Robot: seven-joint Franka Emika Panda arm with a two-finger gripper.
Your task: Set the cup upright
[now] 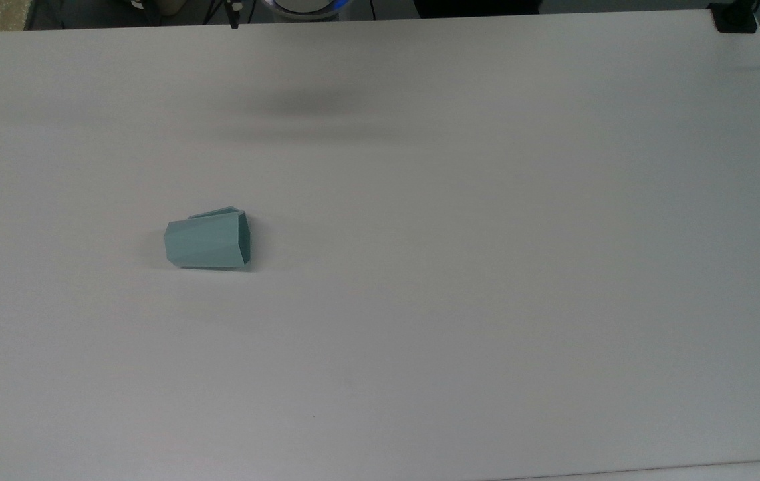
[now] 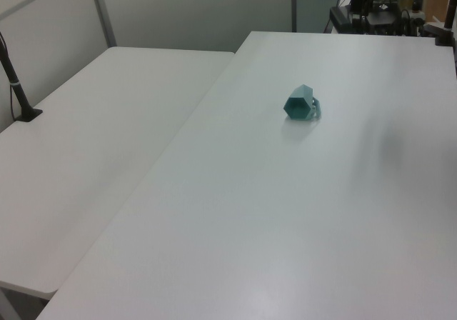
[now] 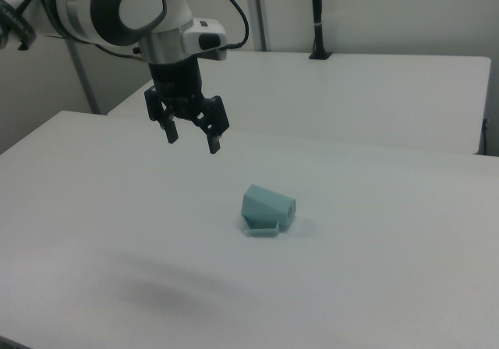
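The faceted teal mug (image 3: 267, 209) lies on its side mid-bench (image 3: 374, 271); the pincer (image 3: 193, 139), open and empty at upper left, should probably grip its rim.

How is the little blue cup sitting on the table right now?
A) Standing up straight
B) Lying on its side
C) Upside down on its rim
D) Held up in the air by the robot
B, the cup lies on its side on the white table, with its open rim facing sideways, while the open end effector hangs above the table, apart from the cup.
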